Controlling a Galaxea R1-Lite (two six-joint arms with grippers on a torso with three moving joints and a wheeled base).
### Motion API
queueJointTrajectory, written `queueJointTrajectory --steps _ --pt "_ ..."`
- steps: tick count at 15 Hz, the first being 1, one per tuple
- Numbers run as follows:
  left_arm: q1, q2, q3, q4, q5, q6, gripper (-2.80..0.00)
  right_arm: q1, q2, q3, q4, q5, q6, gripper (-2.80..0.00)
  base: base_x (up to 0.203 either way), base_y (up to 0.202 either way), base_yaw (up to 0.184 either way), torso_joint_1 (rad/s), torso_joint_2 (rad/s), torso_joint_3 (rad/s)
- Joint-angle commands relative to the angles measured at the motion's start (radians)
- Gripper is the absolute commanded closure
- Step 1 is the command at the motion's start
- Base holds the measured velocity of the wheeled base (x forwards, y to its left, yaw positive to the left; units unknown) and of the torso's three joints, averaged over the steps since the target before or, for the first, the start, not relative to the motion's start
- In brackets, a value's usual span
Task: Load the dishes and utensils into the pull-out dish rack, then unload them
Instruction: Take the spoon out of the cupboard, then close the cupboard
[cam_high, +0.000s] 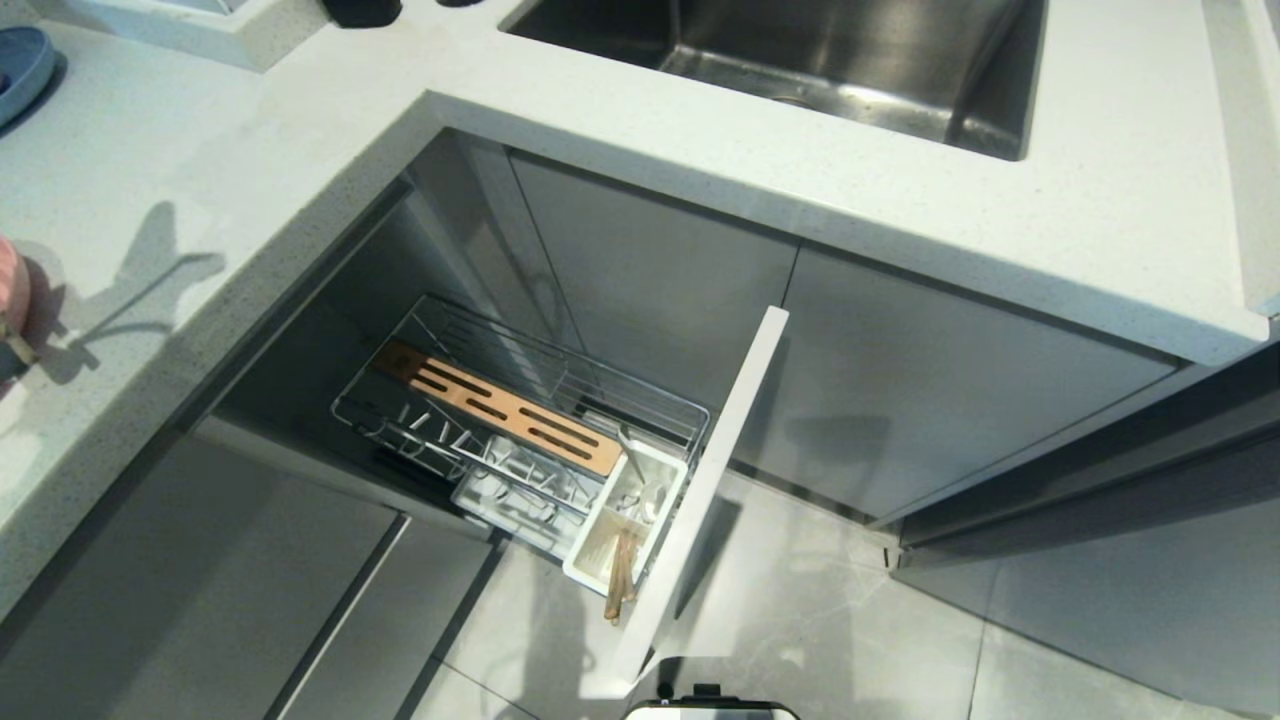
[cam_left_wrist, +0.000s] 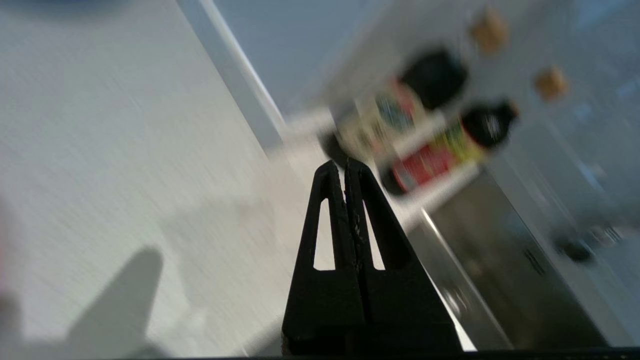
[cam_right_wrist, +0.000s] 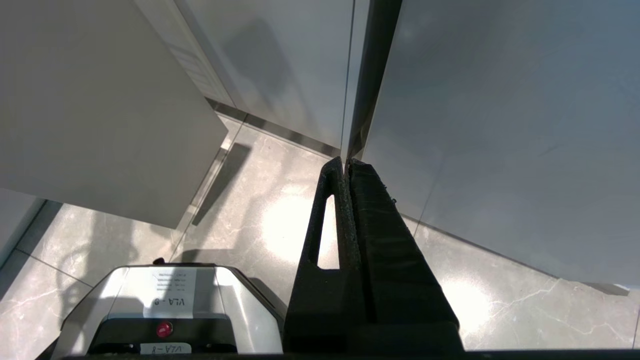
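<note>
Home kitchen: pale stone countertop (cam_high: 700, 150), steel sink (cam_high: 850, 70), pull-out dish rack (cam_high: 520, 430) under counter, sauce bottles (cam_left_wrist: 430, 150).

I see a chrome wire dish rack (cam_high: 520, 420) with a tan slotted wooden strip (cam_high: 497, 408), a white utensil cup (cam_high: 628, 520) holding light-wood chopsticks (cam_high: 620, 580), a pale speckled countertop (cam_high: 150, 180), 2 black grippers, and grey marbled floor tiles (cam_right_wrist: 240, 210).
</note>
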Motion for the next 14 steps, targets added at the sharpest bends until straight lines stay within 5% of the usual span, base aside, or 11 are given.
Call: queueJointTrajectory --steps 1,5,8,12,14 --pt "-0.185 0.087 -0.034 0.077 0.035 -0.061 0.0 0.001 0.0 0.002 0.0 0.0 0.0 0.0 0.0 0.0 0.0 0.0 0.0 0.0" --pt "-0.498 0.122 0.0 0.14 0.091 -0.101 0.0 0.001 0.0 0.002 0.0 0.0 0.0 0.0 0.0 0.0 0.0 0.0 0.0 0.0" --pt "-0.664 0.189 0.063 0.151 0.137 -0.105 0.0 0.001 0.0 0.002 0.0 0.0 0.0 0.0 0.0 0.0 0.0 0.0 0.0 0.0" --pt "-0.812 0.321 0.107 0.181 0.293 -0.102 0.0 0.001 0.0 0.002 0.0 0.0 0.0 0.0 0.0 0.0 0.0 0.0 0.0 0.0" --pt "-0.834 0.362 0.106 0.249 0.307 -0.101 0.0 0.001 0.0 0.002 0.0 0.0 0.0 0.0 0.0 0.0 0.0 0.0 0.0 0.0"
